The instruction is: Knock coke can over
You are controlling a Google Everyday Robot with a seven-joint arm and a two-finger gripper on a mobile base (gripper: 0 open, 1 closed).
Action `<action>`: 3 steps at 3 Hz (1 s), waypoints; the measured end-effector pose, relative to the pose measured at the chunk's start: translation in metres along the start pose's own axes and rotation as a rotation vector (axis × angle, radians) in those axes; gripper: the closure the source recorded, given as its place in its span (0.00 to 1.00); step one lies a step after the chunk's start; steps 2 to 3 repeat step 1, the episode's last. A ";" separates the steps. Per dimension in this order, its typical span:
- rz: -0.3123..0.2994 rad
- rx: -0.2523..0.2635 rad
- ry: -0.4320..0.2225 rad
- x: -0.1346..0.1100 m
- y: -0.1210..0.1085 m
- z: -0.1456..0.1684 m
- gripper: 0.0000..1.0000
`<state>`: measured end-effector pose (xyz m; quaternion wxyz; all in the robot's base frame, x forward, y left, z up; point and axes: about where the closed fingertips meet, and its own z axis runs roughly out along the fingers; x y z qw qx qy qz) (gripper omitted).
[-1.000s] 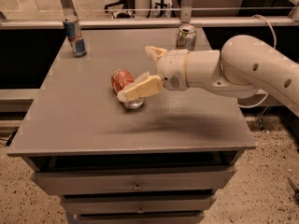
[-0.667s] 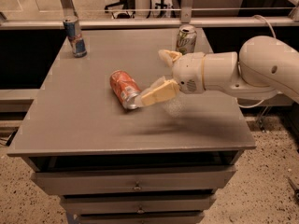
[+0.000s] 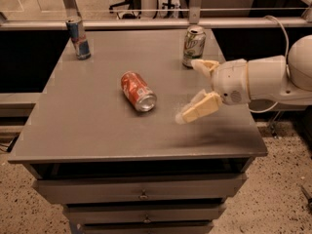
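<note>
Lying on its side on the grey table (image 3: 97, 130), the coke can (image 3: 138, 90) runs diagonally, silver end toward lower right; the gripper (image 3: 187, 90) hovers nearby, apart, fingers (image 3: 202, 106) spread.

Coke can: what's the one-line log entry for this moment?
coke can: on its side | gripper: open, beside it, not touching | blue can: upright | green can: upright

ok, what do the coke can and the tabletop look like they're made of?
Coke can: likely aluminium, glossy red paint, bare silver end. Tabletop: matte grey, laminate or painted metal, unclear which. Claw, open over the table beside the can: cream, plastic-looking.
</note>
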<state>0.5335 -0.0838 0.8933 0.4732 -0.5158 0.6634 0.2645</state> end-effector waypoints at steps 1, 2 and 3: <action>0.000 -0.011 0.009 0.003 0.003 -0.003 0.00; 0.000 -0.011 0.009 0.003 0.003 -0.003 0.00; 0.000 -0.011 0.009 0.003 0.003 -0.003 0.00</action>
